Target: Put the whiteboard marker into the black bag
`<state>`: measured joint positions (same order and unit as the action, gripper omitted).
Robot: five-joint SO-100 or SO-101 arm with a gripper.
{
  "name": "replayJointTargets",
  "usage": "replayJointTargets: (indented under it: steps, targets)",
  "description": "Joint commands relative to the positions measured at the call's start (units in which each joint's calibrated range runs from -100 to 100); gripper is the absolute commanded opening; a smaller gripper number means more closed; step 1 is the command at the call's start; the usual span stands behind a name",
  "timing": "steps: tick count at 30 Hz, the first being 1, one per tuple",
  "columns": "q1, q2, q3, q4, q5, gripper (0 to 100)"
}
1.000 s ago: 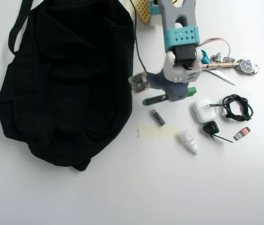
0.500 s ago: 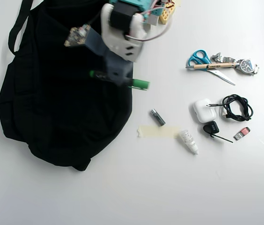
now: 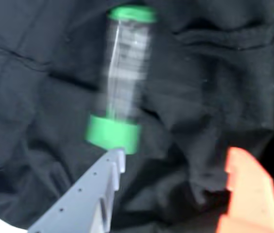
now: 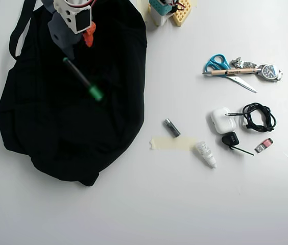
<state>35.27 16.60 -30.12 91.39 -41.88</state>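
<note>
The claw (image 3: 173, 160) gapes wide, empty, over the black bag (image 3: 214, 87). The whiteboard marker (image 3: 121, 80) (blurred) is falling at its 11 o'clock over the fabric, well inside the bag's edges; bare table (image 4: 149, 204) spreads at 5 o'clock overhead.

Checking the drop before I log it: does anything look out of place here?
Yes. The green-capped whiteboard marker is falling slanted over the large black fabric bag, not visibly inside it. The wrist view shows it blurred, just beyond the open claw. Items on the table look undisturbed.

Green-capped whiteboard marker (image 4: 81, 79) falling diagonal over the big crumpled black bag (image 4: 57, 132), cap twd bag's middle.
</note>
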Motion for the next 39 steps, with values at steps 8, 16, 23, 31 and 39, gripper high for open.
replayJointTargets:
  steps: [8,16,23,31,39]
  targets:
    - [-36.2,-28.5,1.5,7.9,36.9,2]
    - [-41.5,-70.2,67.9,-10.0,36.3,2]
    - [-40.6,-106.4,108.6,-23.4,36.5,2]
    - [-40.7,-115.6,125.4,-21.0,38.2,2]
    - [-40.7,-115.6,127.3,-21.5,40.4,2]
